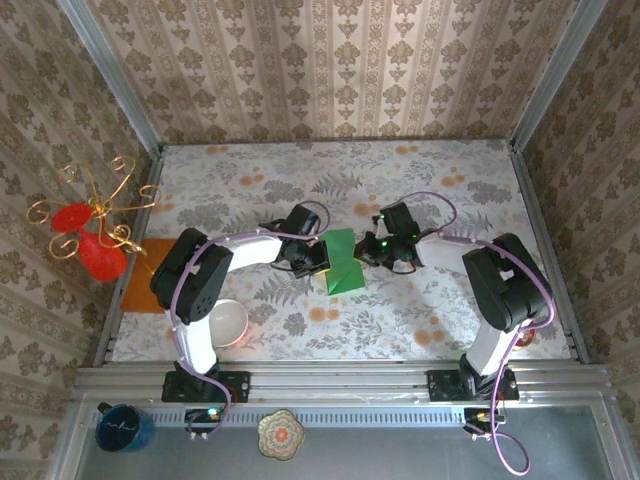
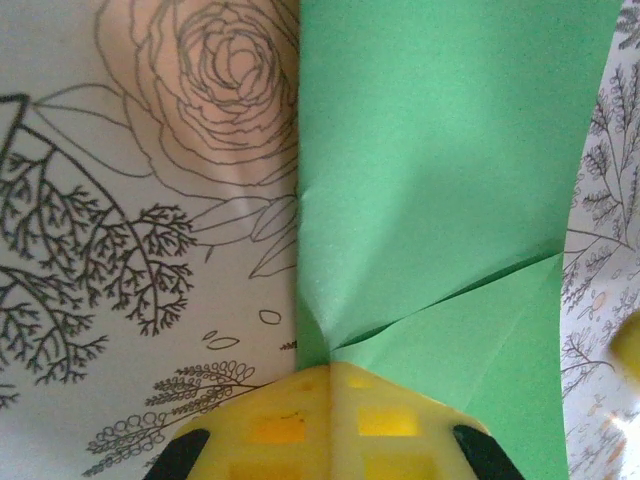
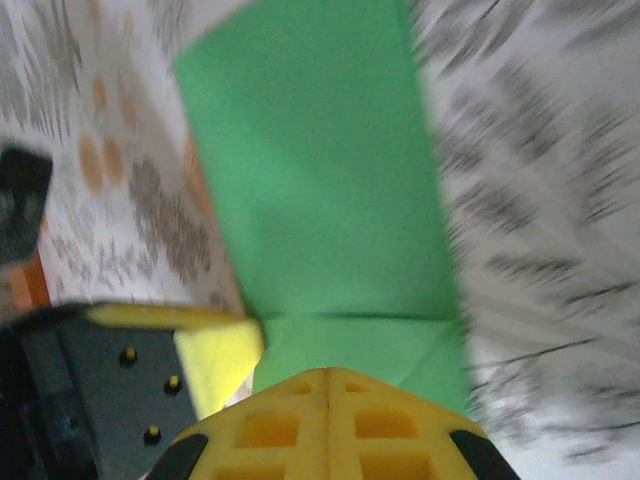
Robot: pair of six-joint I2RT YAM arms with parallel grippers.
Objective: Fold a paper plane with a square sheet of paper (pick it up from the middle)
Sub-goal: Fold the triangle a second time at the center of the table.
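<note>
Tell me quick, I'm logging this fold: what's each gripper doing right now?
Left gripper: closed, pinching the green paper.
Right gripper: closed, empty, moving above the same paper.

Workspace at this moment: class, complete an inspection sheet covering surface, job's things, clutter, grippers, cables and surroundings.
surface: floral cloth, lying flat.
job's things: green paper at mid-table, partly folded, creases showing.
clutter: orange sheet at the left edge; white bowl near the left arm's base; red ornaments on a gold wire stand; mug and patterned dish on the near ledge.
grippers: left gripper and right gripper both shut, only the left seemingly pinching the paper, the right empty.
cables: purple cables run along both arms, off the paper.
surroundings: wallpapered walls on three sides.
</note>
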